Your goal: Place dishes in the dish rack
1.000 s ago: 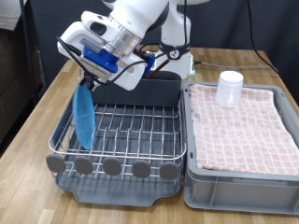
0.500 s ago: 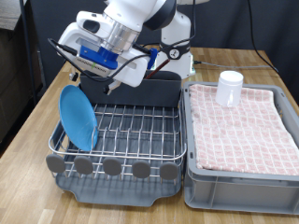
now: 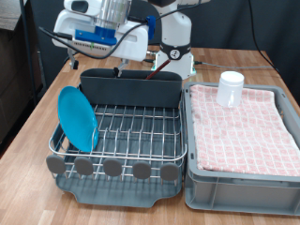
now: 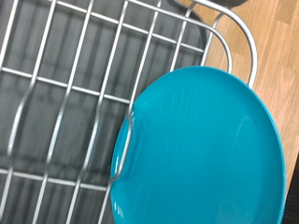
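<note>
1. Wooden table (image 3: 37, 103) underneath it all, with a dark wall behind; on it we see the dish rack (image 3: 131, 131) and, just beside the rack on the exterior view's right, a grey bin (image 3: 239, 178) lined with a pink checked towel (image 3: 244, 127).

2. What we notice most is the change: a second ago the plate (image 3: 77, 119) hung from the fingers over the rack's left end, and half a second ago it was already leaning in the wires with the hand just above it. Now the gripper (image 3: 117, 67) has risen well above the rack, behind the caddy (image 3: 131, 89), and carries nothing.

3. The fingers stand wide apart; the exterior view shows them small, and the wrist view shows none of them.

4. The plate stands on edge, tilted, in the rack's left end as the exterior view has it. The wrist view looks down on the plate (image 4: 201, 149) resting against the wires of the rack (image 4: 65, 84).

5. We judge the plate step done, since it stays put without support.

6. The cup (image 3: 230, 89) sits upside down on the towel in the bin, well apart from the rack. We see no spoon in either view.
</note>
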`<action>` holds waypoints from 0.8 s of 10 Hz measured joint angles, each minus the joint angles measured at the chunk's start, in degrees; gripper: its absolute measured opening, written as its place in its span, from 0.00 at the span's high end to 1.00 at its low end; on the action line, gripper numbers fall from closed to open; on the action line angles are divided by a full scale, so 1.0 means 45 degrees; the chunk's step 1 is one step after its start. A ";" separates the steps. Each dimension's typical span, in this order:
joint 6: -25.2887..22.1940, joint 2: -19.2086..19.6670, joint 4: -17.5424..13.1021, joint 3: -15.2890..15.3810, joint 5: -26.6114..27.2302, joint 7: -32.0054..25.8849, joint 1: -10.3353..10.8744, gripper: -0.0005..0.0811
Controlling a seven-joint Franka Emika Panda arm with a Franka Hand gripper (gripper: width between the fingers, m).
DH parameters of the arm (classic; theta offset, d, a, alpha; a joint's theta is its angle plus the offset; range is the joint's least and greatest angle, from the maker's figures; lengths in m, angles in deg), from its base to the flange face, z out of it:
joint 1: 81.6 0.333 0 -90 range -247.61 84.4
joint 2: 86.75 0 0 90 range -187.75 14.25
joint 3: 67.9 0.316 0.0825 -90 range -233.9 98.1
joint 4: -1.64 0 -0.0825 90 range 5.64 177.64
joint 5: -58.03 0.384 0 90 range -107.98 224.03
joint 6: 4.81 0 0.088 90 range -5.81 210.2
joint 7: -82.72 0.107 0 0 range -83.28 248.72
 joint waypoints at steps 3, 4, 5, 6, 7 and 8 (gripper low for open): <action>-0.1287 -0.0912 -0.0192 -0.0002 0.0864 -0.0255 0.0041 0.01; -0.1805 -0.1192 -0.0252 -0.0002 0.0992 -0.0259 0.0043 0.01; -0.2234 -0.1477 -0.0297 0.0016 0.0998 -0.0349 0.0049 0.01; -0.2576 -0.1722 -0.0304 0.0031 0.0998 -0.0439 0.0087 0.01; -0.2571 -0.1685 -0.0303 0.0028 0.0971 -0.0409 0.0084 0.01; -0.2702 -0.1633 -0.0283 0.0038 0.1041 -0.0361 0.0118 0.01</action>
